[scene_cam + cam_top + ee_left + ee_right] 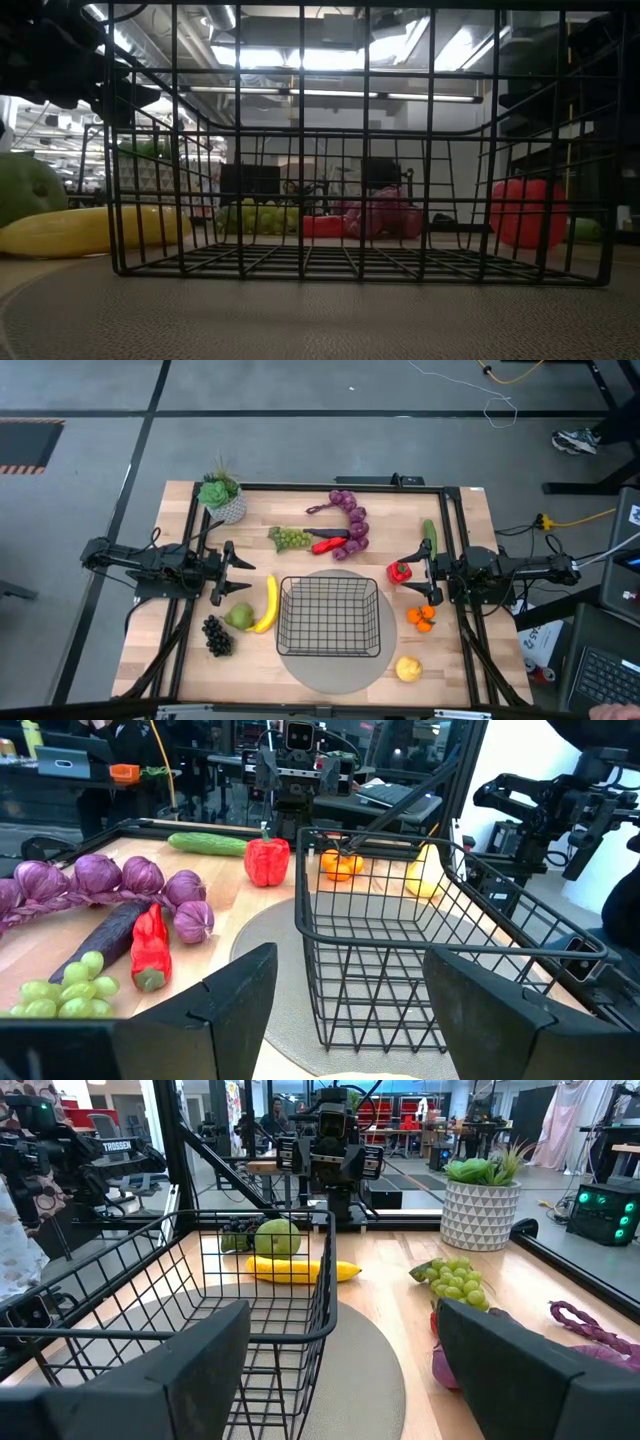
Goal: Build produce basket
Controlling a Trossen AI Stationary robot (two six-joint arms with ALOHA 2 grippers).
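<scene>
1. While hanging partly open and holding nothing, could easily trip up first at the left pincer (237,572). Parked just behind the pear (239,616) and banana (268,603), pressed together, with the dark grapes (216,635) right alongside. Hard to go for one without nudging the others, or pinching two at once.
2. Worth watching that banana: long, curved, smooth. Grabbed near one end, likely to swing or slip out on the way over the rim.
3. Middle of the desk (300,510): black wire basket (280,615) sitting on a round mat (330,672), empty so far. Low walls, but real ones. Coming in too low would mean catching the near rim and shoving the basket off the mat.
4. Behind the basket: green grapes (290,538), a red chili (330,545) and the purple onions (352,520), bunched close and touching in places. Floppy clusters, so expect dangling, snagging on the wire, or dragging a neighbour along.
5. Over to the right pincer (418,577): spread fully, nothing in it, just beside the red bell pepper (399,571), with the cucumber (429,535) behind and the orange pieces (421,618) in front. Easy to squirt that round, glossy pepper out of a squeeze and send it rolling.
6. Front right: lemon (408,668) alone, fairly near the desk edge. One bad poke and off onto the floor.
7. Lastly, sending both arms to the basket at once means risking a bump over the middle.
</scene>
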